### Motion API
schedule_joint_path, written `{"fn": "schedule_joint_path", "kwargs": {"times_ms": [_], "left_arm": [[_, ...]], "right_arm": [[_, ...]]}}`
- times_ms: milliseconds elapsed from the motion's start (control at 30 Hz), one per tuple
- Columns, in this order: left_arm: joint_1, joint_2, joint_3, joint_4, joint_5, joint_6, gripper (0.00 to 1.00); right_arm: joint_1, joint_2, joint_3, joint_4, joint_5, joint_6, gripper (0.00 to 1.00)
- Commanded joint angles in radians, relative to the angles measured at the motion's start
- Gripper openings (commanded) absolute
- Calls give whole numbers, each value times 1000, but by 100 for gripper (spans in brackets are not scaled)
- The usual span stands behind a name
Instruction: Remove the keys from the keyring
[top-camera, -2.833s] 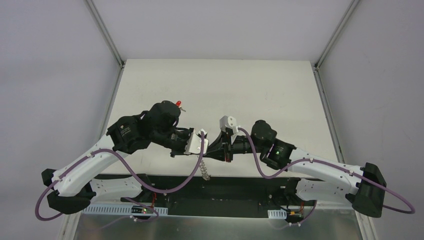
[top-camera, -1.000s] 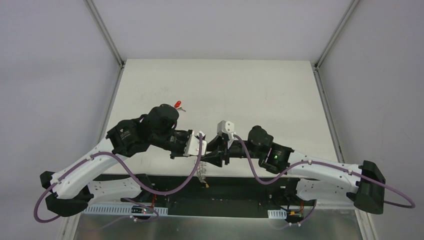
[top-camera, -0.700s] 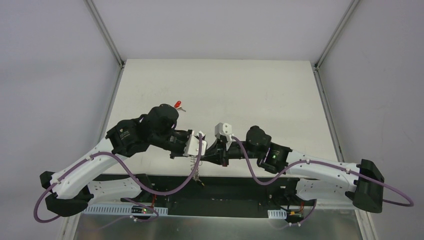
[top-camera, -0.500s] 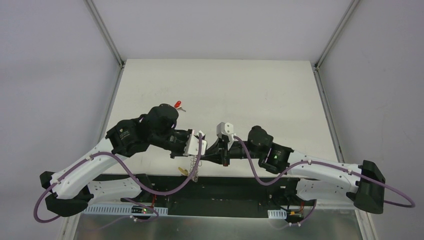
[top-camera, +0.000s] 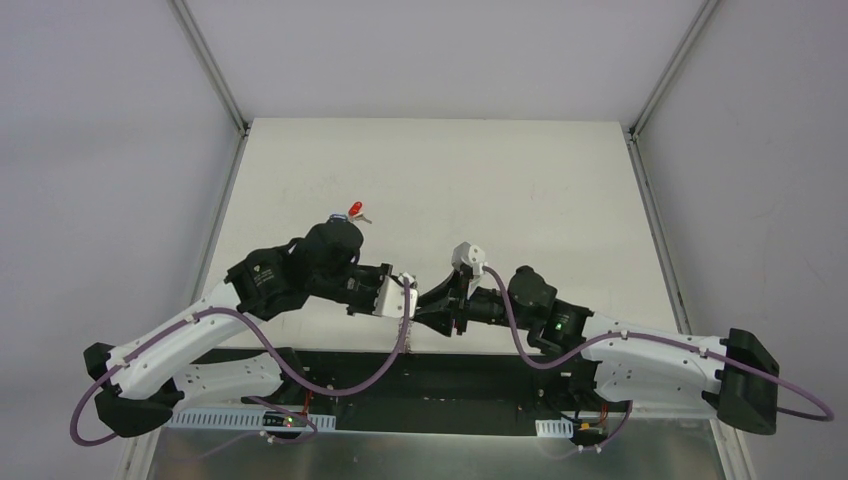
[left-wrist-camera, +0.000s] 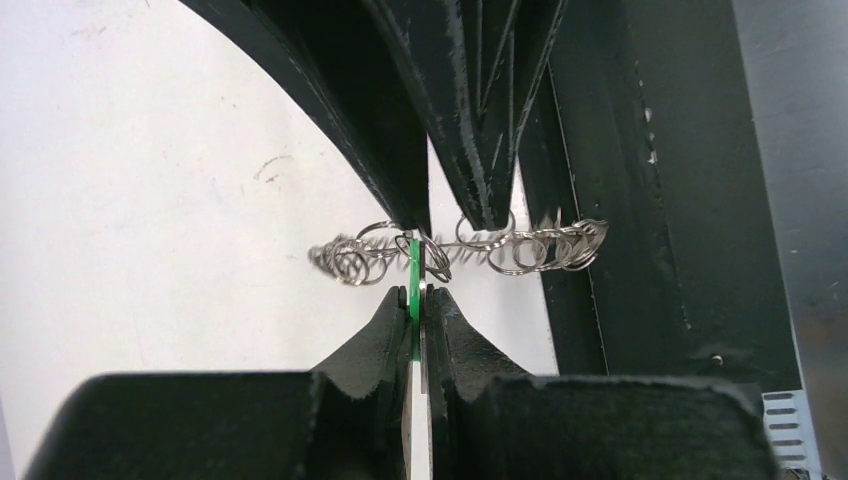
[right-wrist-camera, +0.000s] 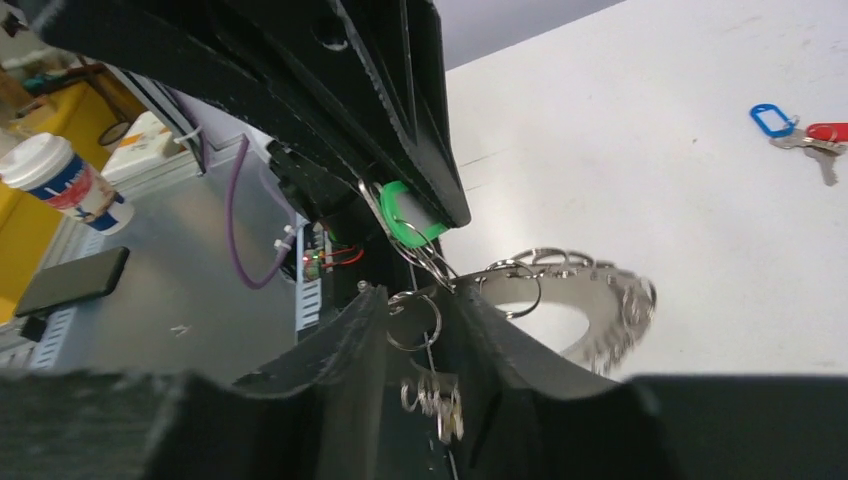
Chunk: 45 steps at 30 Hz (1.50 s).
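**A:** Keyring (left-wrist-camera: 545, 250): where is it found in the left wrist view?

**B:** It is seen edge-on and appears to be held above the table (left-wrist-camera: 150, 200), lying across between the two grippers. The left gripper (left-wrist-camera: 420, 296) is clenched on the green key (left-wrist-camera: 412, 272), whose thin plastic head is nipped flat between the pads. The key is thereby fixed while the ring is worked. The right gripper (left-wrist-camera: 452, 216) is set in from the opposite side, its fingers placed astride the ring.

**A:** What is shown from the right wrist?

**B:** The green head is seen gripped above and is joined by a wire loop to the ring, which reaches off to the right. The right jaws are parted somewhat, with small loops caught in the gap. Whether these are actually pinched cannot be told. The placing is judged to be meant for drawing the ring away from the fixed key. A blue key (right-wrist-camera: 775, 118) and a red key (right-wrist-camera: 826, 131) are laid on the table, well apart from the ring, and are judged already removed.

**A:** What is added by the top view?

**B:** The grippers are placed tip to tip near the table's near edge, and the ring is hidden between them. The red key and part of the blue key can be made out there, beyond the left arm. The green key is judged not yet freed.
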Motion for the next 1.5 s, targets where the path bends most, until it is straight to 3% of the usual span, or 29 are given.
{"fn": "schedule_joint_path", "kwargs": {"times_ms": [0, 167, 500, 733, 1067, 1467], "left_arm": [[-8, -51, -76, 150, -15, 35, 0], [-9, -92, -163, 232, -20, 26, 0], [-7, -151, -237, 297, -9, 21, 0], [-7, -184, -247, 305, 34, 22, 0], [-7, -190, -254, 310, 39, 24, 0], [-8, -184, -256, 311, 42, 27, 0]], "right_arm": [[19, -12, 1, 22, 97, 29, 43], [34, -19, -8, 3, 157, -9, 51], [162, 7, 6, -50, 364, -256, 52], [195, 66, 34, -21, 426, -315, 50], [198, 66, 45, 24, 405, -346, 50], [202, 35, 86, -70, 308, -343, 52]]}}
